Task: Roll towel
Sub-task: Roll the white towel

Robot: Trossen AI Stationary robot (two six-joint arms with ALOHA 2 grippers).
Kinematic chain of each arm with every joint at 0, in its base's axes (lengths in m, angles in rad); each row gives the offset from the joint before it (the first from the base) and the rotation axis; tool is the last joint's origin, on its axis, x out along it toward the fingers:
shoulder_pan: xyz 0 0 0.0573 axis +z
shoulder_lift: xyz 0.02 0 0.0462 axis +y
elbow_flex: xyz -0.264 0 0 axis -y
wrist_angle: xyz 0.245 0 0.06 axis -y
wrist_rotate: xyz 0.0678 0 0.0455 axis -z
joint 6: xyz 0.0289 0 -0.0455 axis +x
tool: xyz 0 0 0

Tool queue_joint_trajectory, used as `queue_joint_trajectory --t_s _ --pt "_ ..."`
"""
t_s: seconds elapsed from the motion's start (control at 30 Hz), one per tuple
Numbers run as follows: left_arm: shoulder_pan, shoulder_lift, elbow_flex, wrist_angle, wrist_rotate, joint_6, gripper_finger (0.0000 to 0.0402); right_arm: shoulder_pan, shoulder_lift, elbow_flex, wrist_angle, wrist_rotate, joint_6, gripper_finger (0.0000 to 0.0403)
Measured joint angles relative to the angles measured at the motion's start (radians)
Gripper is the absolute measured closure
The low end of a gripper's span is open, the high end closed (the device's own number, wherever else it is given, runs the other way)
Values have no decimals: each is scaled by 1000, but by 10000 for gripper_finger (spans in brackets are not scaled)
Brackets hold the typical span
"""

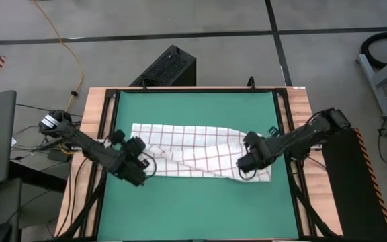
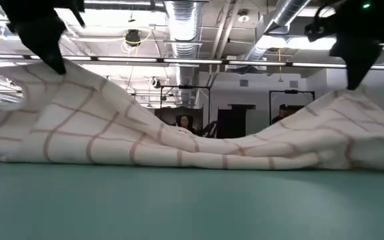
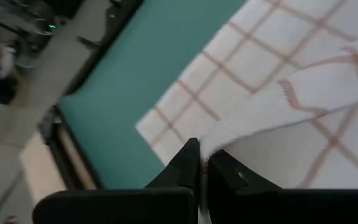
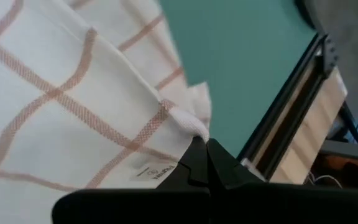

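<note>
From above, the towel lies stretched across the middle of the green mat, which covers the wooden counter. The left pincer sits at the towel's left end and the right pincer at its right end, both over its near edge. A black box stands on the floor beyond the counter.

At counter height, the towel rises into two peaks, one at each side of the picture, and sags to the mat in the middle. A dark pincer comes down onto the peak on the picture's left and another onto the one on its right. Ceiling ducts show behind.

In the left wrist view, the left pincer is clenched on a fold of the towel, the cloth edge pinched between its tips, with the mat and the counter's black frame beyond.

In the right wrist view, the right pincer is clenched on a corner of the towel, a small label showing just beside the tips. The mat and counter edge lie past it.
</note>
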Motion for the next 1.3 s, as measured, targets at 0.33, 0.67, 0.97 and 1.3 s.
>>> queue_joint_trajectory --t_s 0.33,0.67,0.97,1.3 --pt "228 0 -10 41 -91 266 401 -218 -23 -9 1 36 -149 403" --pt "336 0 -10 268 -86 532 401 -344 -23 -172 0 -1 -205 403" --pt "362 0 -55 313 -17 541 401 -313 -23 -202 0 -5 -231 402" --pt "392 0 -194 487 -18 621 401 -300 -22 -203 121 -5 -295 400"
